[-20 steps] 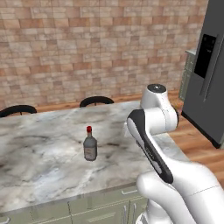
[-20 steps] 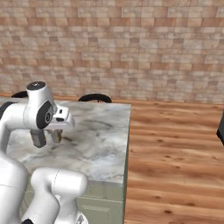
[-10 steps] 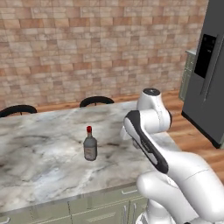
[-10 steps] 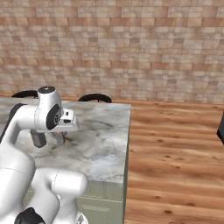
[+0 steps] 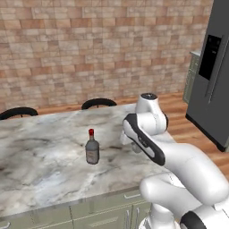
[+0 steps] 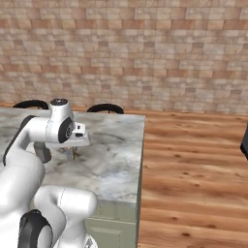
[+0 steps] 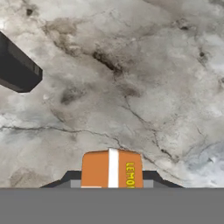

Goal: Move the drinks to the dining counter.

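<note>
Between the gripper's (image 7: 112, 183) dark fingertips, at the bottom of the hand view, sits the orange can (image 7: 112, 169), its white stripe and yellow "LEMO" lettering facing up; the jaws stand narrow, closed on it, above the veined marble. On the desk (image 5: 40, 156), the marble-topped island with sage green fronts, the grey-brown bottle (image 5: 92, 147) with its red cap stands upright, well left of the arm's wrist in the left base view. Two black round stools (image 5: 98, 103) show behind the desk's far edge, against the brick wall (image 5: 103, 44). A dark refrigerator (image 5: 214, 76) stands at the right, on the wooden floor (image 6: 193, 169) that runs past the desk's end.
</note>
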### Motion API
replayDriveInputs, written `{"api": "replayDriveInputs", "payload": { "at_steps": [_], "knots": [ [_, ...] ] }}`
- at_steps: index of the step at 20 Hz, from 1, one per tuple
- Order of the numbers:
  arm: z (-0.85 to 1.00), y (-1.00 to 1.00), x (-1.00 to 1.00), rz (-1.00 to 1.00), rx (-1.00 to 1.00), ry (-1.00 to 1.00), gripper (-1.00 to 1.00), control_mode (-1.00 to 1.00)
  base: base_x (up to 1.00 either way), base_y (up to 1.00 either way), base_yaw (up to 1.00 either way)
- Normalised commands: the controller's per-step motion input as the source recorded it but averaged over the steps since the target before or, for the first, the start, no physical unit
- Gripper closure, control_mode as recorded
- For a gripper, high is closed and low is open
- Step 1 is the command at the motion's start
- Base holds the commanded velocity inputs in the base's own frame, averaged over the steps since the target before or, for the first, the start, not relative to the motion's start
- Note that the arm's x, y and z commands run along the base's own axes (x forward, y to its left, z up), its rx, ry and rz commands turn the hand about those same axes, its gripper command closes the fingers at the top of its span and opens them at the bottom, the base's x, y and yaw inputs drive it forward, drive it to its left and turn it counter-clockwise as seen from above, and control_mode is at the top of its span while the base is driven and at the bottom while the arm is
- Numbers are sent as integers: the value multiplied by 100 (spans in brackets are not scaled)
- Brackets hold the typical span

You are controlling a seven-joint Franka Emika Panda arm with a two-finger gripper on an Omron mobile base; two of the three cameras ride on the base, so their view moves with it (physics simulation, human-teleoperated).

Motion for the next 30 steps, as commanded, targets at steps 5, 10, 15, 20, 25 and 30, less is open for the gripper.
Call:
{"api": "replayDriveInputs", "payload": {
  "at_steps": [5, 10, 15, 20, 25, 30],
  "knots": [
    [-27, 7, 17, 4, 0, 0, 100, -100, 0, 0, 0],
    [-23, 9, 13, 4, 0, 0, 100, -100, 0, 0, 0],
    [-18, 6, 6, 4, 0, 0, 100, -100, 0, 0, 0],
    [-21, 3, 4, 3, 0, 0, 100, -100, 0, 0, 0],
    [-21, 2, 1, 3, 0, 0, 100, -100, 0, 0, 0],
    [-18, 2, 0, 2, 0, 0, 100, -100, 0, 0, 0]
  ]
}}
